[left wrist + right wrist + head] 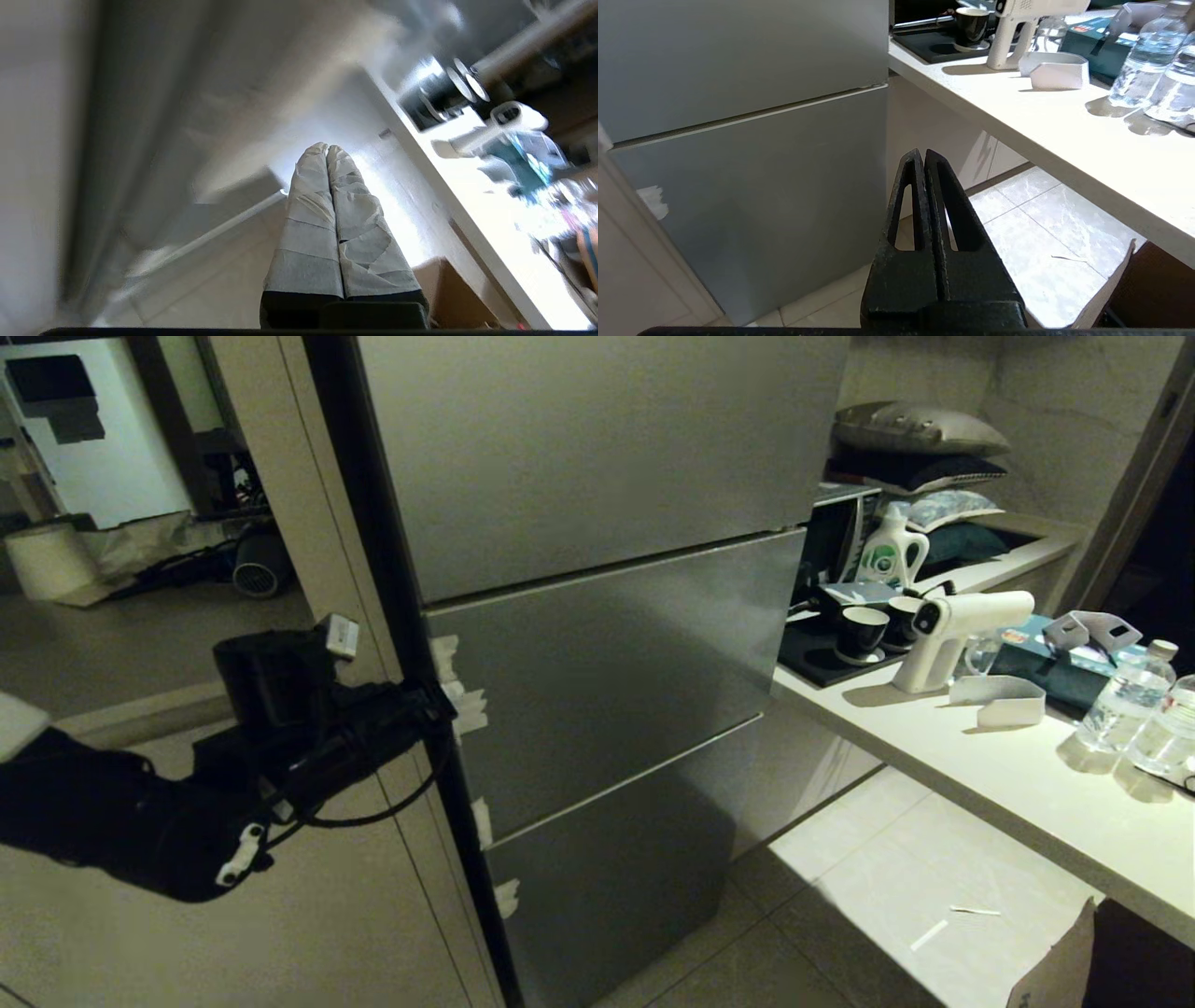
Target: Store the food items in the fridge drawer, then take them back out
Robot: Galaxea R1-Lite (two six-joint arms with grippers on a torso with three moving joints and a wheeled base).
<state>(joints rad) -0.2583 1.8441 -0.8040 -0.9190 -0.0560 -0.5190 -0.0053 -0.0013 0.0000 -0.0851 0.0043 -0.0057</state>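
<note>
The fridge (607, 672) stands shut, showing three grey metallic panels. The fridge drawer and the food items are out of view. My left gripper (437, 707) is at the left edge of the middle panel, beside whitish tape scraps (464, 698). I cannot tell whether it touches the panel. In the left wrist view its tape-wrapped fingers (310, 210) press together, so the left gripper (326, 148) is shut and holds nothing. My right gripper (922, 154) hangs low in front of the fridge's lower panel (761, 196), shut and empty.
A white counter (980, 775) runs along the right. On it are a white spray gun (952, 625), black cups (864, 630), a detergent bottle (892, 551) and water bottles (1125, 695). A cardboard box (1060, 966) stands on the tiled floor (868, 896).
</note>
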